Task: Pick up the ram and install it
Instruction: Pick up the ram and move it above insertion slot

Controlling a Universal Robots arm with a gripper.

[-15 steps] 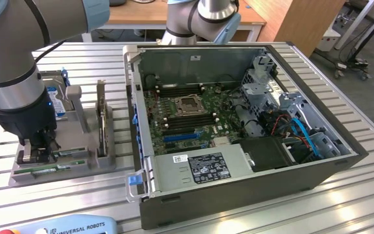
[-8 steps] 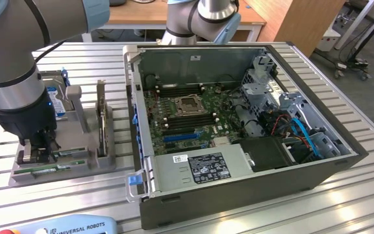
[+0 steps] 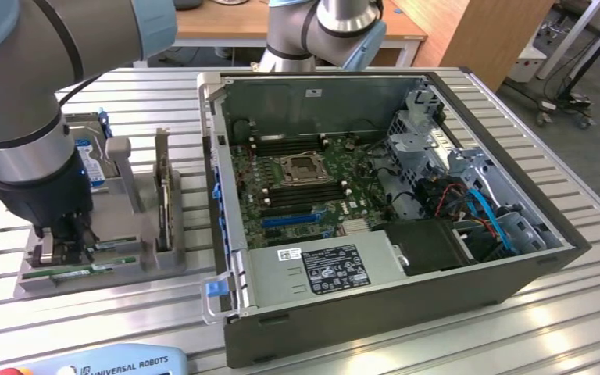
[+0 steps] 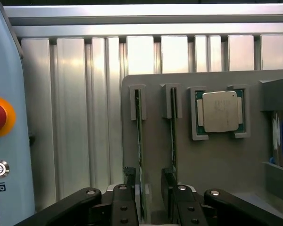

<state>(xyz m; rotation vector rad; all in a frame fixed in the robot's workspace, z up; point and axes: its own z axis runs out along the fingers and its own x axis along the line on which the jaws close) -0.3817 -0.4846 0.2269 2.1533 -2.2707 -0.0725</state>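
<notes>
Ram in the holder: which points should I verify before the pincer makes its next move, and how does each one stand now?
1. The pincer is open: ok.
2. The ram stands between the fingers: ok.
3. It is upright in the grey holder: ok.
4. The second stick is clear of the nearer finger: cannot tell, very close.
5. The memory slots in the open case are free: cannot tell.

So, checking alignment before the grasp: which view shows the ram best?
The wrist view: the ram stands on edge in the gray holder, between the open jaws. The exterior view gives a thin green sliver of it by the gripper.
</notes>
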